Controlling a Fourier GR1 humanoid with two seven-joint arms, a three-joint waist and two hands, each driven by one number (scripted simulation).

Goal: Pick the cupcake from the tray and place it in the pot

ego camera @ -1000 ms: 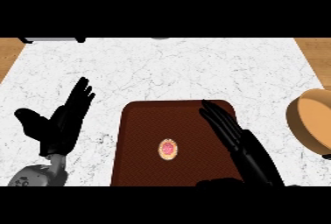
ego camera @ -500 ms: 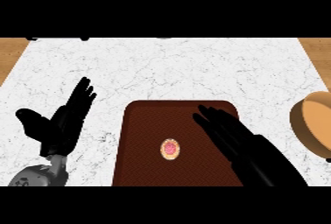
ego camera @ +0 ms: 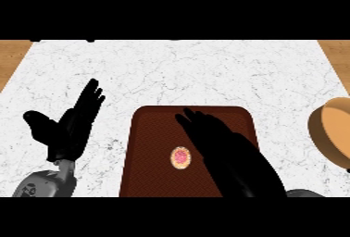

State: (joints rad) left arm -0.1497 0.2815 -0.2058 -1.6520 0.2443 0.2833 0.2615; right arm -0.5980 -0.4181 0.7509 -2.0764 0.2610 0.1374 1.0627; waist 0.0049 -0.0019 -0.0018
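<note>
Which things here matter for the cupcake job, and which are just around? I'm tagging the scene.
Job:
- small pink-frosted cupcake
- dark brown rectangular tray
- tan round pot
- right robot hand, over the tray

Around:
- left robot hand, held open
- white marble counter

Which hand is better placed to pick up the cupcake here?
Right. The right hand is over the tray, its open fingers just beside the cupcake. The left hand is held open above the counter, off the tray's left side.
</note>
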